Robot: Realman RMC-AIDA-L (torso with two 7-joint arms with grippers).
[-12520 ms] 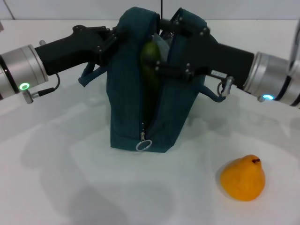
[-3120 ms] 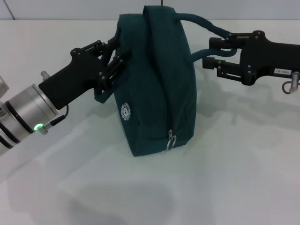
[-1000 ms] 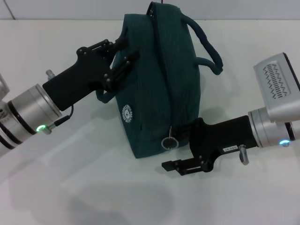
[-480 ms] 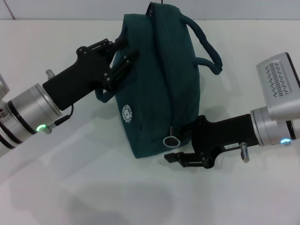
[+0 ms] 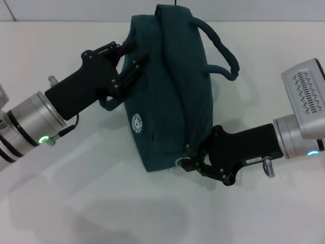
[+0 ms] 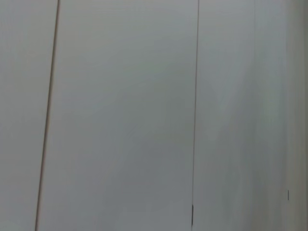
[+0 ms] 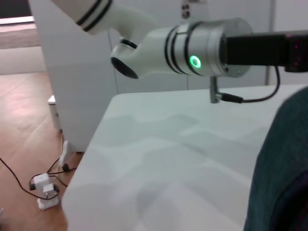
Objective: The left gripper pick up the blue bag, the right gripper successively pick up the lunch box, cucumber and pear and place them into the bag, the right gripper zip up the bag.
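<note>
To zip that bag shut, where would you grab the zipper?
By the ring pull, low on the bag at its near end, coming in from the right side where the right tool now is. The ring sticks out from the fabric, so the fingers can pinch it, while the left tool steadies the bag's other side.

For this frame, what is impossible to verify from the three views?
- Contents of the blue bag: hidden by its own fabric in the head view.
- Zipper pull: covered by the right pincer at the bag's lower end, so a true grip is unconfirmed.
- Left pincer: its tips are lost against the bag's side and handle.
- Left wrist view: shows only blank pale panels.
- Right wrist view: the bag is cut off at the edge; own fingers unseen.
</note>
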